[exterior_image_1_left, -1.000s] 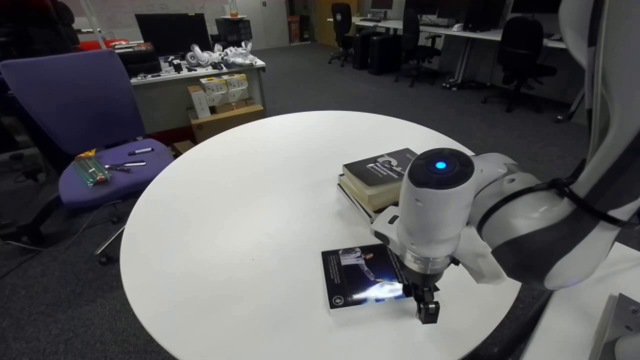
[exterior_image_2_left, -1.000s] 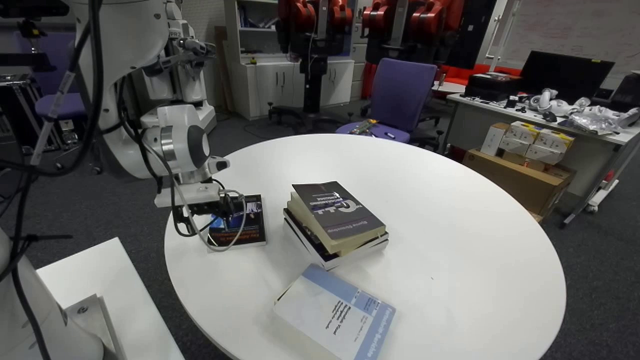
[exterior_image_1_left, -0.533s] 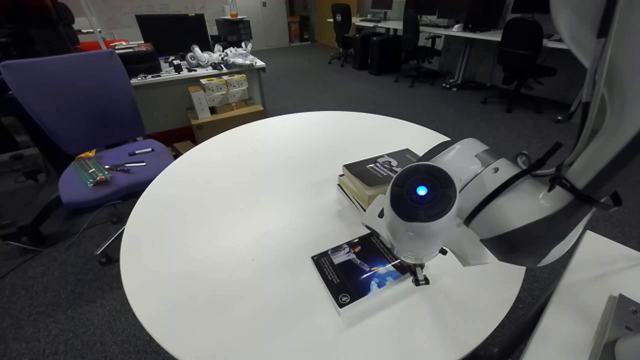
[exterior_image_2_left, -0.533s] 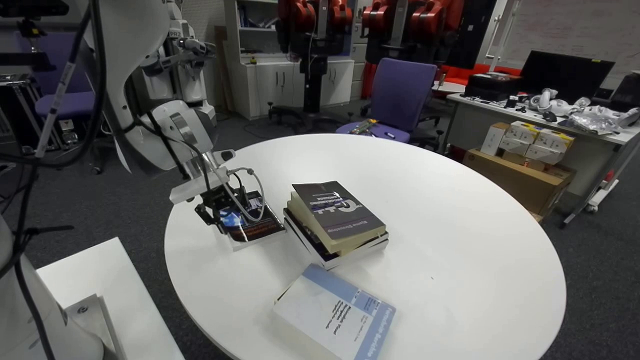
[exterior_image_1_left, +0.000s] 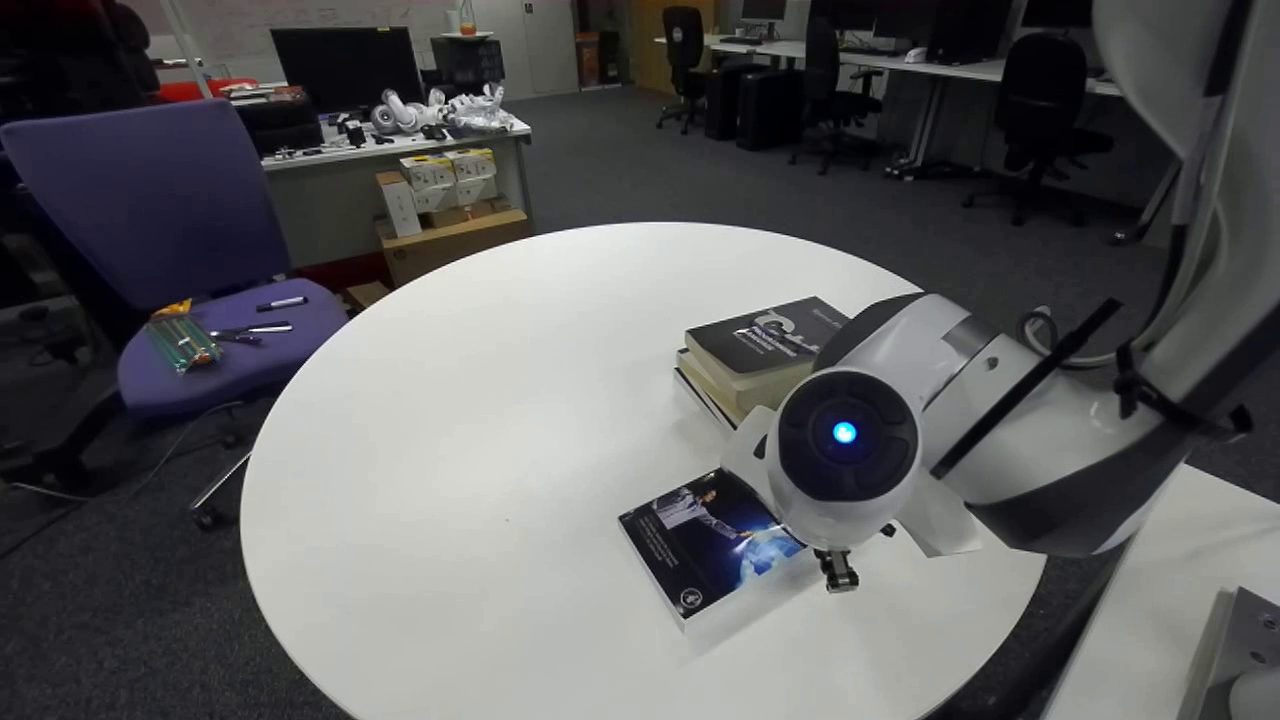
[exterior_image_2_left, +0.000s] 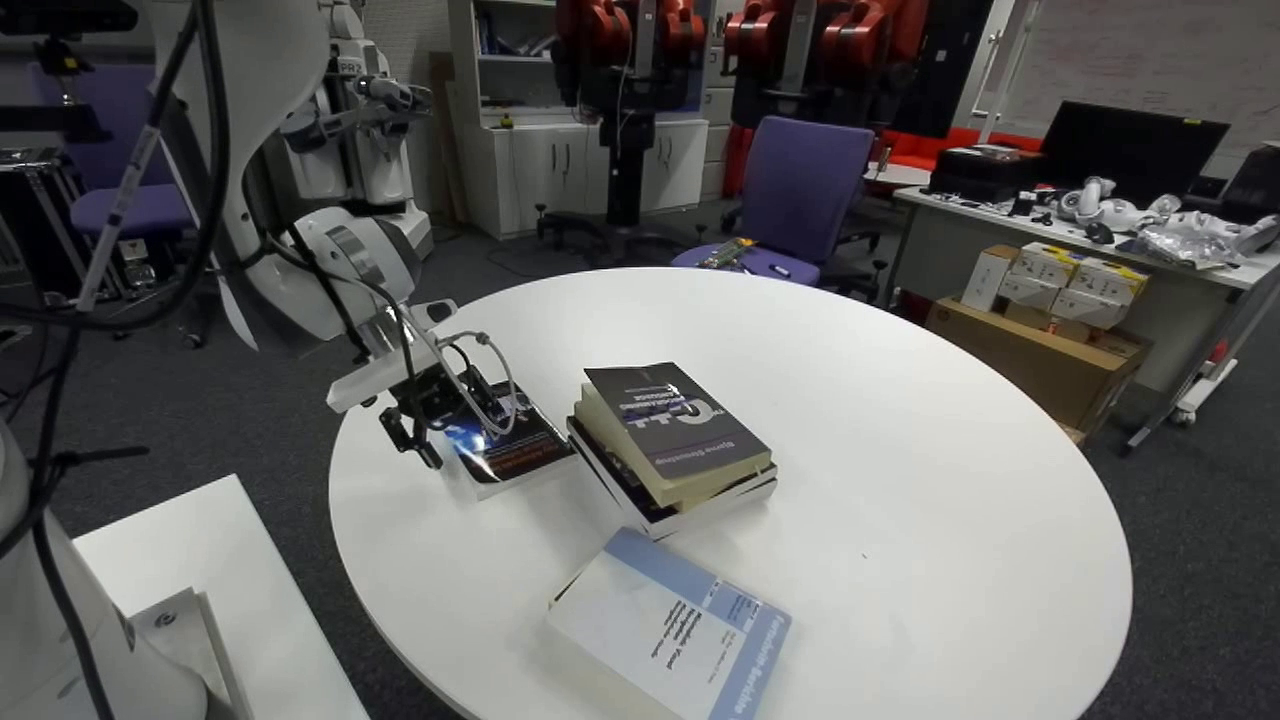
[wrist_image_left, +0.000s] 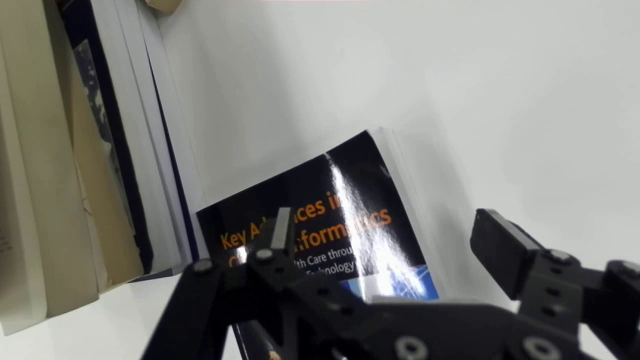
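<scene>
My gripper (wrist_image_left: 382, 222) stands open in the wrist view, with nothing gripped between its fingers. One finger (wrist_image_left: 283, 227) covers part of the cover of a black book with orange lettering (wrist_image_left: 285, 187); the opposite finger (wrist_image_left: 505, 245) is out past the book's long side edge, over bare table. In both exterior views this black and blue book (exterior_image_1_left: 690, 545) (exterior_image_2_left: 525, 455) lies on the table, and the tilted gripper (exterior_image_1_left: 838, 575) (exterior_image_2_left: 412, 440) is at its side. One corner of the book comes close to a stack of thick books (exterior_image_2_left: 680, 425); contact there cannot be told.
The stack (wrist_image_left: 35, 165) fills the left side of the wrist view. A white and light-blue book (exterior_image_2_left: 665, 635) lies on the round white table (exterior_image_2_left: 900, 440). A purple chair (exterior_image_1_left: 230, 330) with small items on its seat stands beyond the rim.
The book has turned and its corner has come nearer the stack. My arm has tilted over; in the last half second the gripper has drawn slightly back from the book.
</scene>
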